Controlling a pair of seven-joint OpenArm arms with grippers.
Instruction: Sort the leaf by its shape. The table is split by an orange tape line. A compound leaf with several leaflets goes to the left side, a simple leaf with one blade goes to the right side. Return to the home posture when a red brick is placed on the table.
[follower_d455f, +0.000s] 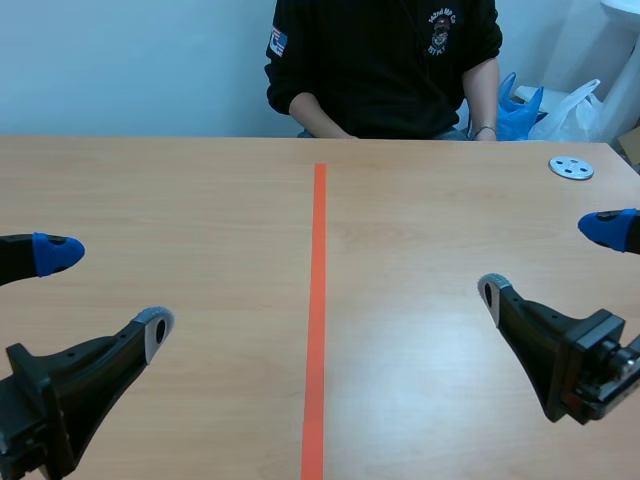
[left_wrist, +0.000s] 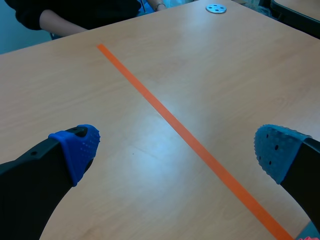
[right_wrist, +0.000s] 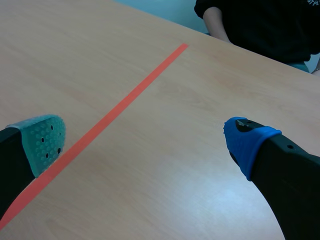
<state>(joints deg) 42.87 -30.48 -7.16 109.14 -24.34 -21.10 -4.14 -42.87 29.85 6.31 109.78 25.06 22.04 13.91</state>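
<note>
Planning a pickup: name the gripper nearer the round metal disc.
Right. The right gripper is short of the disc, same half; the left gripper is across the tape line.

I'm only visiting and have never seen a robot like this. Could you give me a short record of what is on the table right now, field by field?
Table: wooden top, split by an orange tape line
Left hand: low over the left half, open, holding nothing
Right hand: low over the right half, open, holding nothing
Leaf: none in view
Red brick: none in view
Other item: small grey disc with holes, far right of the table
Person: seated across the table
</note>
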